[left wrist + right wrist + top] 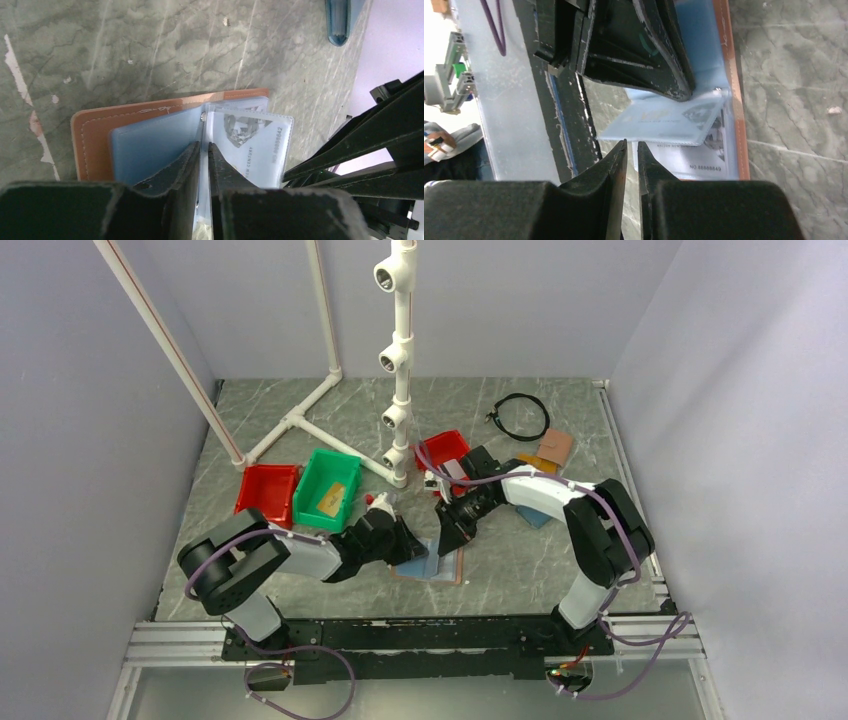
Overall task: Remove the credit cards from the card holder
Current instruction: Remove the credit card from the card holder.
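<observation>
Card holder (447, 566) (95, 145) (723, 50): pinkish-tan leather bifold, light blue lining. It is lying open and flat on the grey marbled table (540, 570), near its front edge, between the two gripper tips.

Credit cards: a grey-white card (250, 145) (689, 162) with a printed number is sitting inside a clear sleeve of the holder. A second pale card (659, 120) is sitting in a sleeve leaf that is lifting off the lining. A gold-tan card (333, 499) is lying in the green bin (312, 468).

Left gripper (412, 548) (202, 147): it is reaching over the lining at the sleeves' spine, with its jaws standing a narrow slit apart. Pale plastic is showing in the slit, but whether it is pinched cannot be told.

Right gripper (447, 540) (632, 146): its tips are hovering at the free edge of the lifted leaf. Its jaws are parting by a thin slit, and nothing is showing between them.

Also on the table: two red bins (266, 490) (443, 447), a white pipe frame (401, 360), a black cable loop (521, 416), a brown wallet (555, 447) and a teal-blue wallet (534, 517) (337, 20).
</observation>
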Controlling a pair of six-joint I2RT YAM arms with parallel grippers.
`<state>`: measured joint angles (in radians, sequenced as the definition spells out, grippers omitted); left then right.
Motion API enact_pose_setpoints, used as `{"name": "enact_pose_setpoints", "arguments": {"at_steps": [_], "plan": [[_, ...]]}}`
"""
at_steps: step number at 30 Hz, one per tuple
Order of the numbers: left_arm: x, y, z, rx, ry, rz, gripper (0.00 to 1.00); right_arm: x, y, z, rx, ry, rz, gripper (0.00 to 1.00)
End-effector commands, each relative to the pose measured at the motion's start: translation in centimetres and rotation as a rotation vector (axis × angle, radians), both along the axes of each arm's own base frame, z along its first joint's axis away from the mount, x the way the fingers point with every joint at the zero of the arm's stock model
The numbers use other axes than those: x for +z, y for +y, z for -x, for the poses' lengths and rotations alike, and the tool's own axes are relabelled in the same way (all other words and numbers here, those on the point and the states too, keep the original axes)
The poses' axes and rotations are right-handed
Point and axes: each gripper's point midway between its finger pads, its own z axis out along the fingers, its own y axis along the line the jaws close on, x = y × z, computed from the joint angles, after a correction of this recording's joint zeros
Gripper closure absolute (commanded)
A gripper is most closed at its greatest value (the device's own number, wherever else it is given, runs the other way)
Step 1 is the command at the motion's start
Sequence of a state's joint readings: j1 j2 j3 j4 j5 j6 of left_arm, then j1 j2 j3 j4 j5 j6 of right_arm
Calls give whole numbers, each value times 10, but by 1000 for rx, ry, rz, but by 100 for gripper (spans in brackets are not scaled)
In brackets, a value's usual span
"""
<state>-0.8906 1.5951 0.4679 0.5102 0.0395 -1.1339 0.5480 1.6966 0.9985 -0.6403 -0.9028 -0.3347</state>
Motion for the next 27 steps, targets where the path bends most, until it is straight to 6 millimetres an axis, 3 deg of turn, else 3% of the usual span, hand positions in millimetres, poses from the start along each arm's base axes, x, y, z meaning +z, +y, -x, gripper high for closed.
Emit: {"name": "enact_pose_setpoints", "arguments": {"at_steps": [1, 7, 18, 27], "plan": [[-13, 10, 15, -43, 21, -19, 76, 6, 15, -6, -16, 11, -84, 82], [-4, 8, 17, -57, 14, 57, 62, 2, 20, -8, -40, 36, -95, 81], [-3, 11, 21, -64, 35, 193, 57, 7, 25, 1, -30, 80, -158, 82], [-3, 25, 17, -8, 37, 122, 49, 3, 30, 5, -8, 55, -156, 83]]}}
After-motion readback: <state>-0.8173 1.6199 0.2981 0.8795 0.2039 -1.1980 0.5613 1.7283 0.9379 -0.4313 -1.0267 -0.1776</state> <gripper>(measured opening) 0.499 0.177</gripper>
